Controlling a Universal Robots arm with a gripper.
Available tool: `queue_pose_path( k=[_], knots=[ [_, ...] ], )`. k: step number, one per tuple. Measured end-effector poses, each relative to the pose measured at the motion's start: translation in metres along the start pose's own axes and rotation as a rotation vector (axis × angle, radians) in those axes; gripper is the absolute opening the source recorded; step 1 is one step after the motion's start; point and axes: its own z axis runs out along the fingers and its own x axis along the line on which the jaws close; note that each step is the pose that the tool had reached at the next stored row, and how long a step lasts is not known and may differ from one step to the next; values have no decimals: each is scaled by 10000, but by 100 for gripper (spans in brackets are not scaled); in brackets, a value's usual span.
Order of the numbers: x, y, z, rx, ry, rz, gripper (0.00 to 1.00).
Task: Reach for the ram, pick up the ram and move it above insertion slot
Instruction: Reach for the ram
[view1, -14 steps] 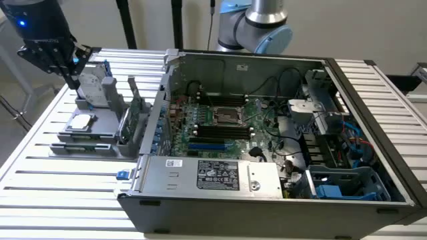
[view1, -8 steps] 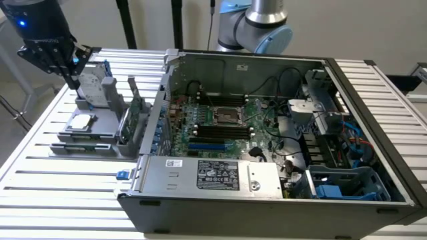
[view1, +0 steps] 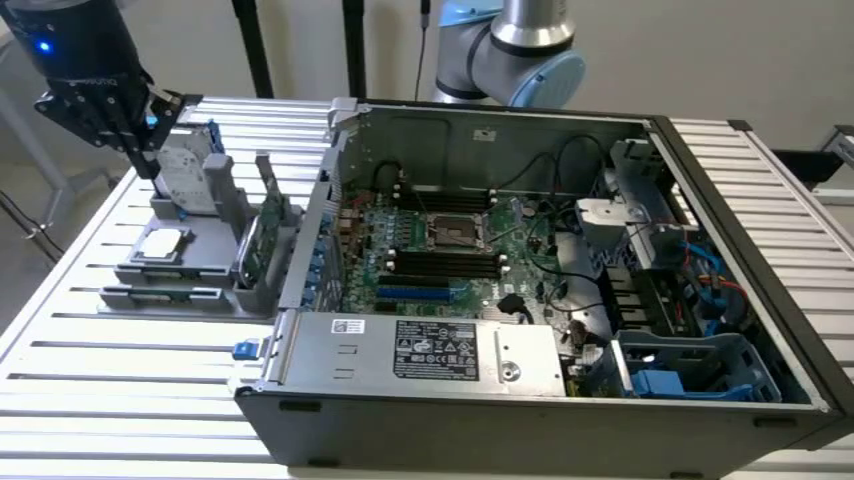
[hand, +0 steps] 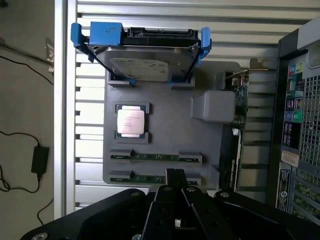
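gripper (view1: 142, 158), closed and empty, hovers above the grey holder (hand: 165, 131) at the exterior view's left; ram (hand: 155, 157) lies in that holder, ungrasped. case (view1: 534, 425) at right: pickup and transfer remain.

Grey fixture (hand: 165, 132) on the slatted tabletop (hand: 90, 130): hard drive (hand: 145, 65) at one end, processor (hand: 131, 121) centrally, second ram stick (hand: 155, 157) and ram (hand: 145, 178) along the opposite edge, beneath the closed end effector (hand: 175, 175).
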Motion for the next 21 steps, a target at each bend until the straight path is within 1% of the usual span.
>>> queue_pose_path(
  k=[1, 3, 10, 13, 15, 21],
  knots=[
    [-1, -10, -1, 1, 1, -2, 11],
    [2, -56, 0, 0, 0, 0, 11],
    [18, -301, 33, 0, -7, 0, 11],
    [63, -369, 59, 0, -12, -2, 11],
    [114, -393, 71, 0, -34, 0, 11],
    [121, -398, 72, 0, -40, -3, 11]
  ],
)
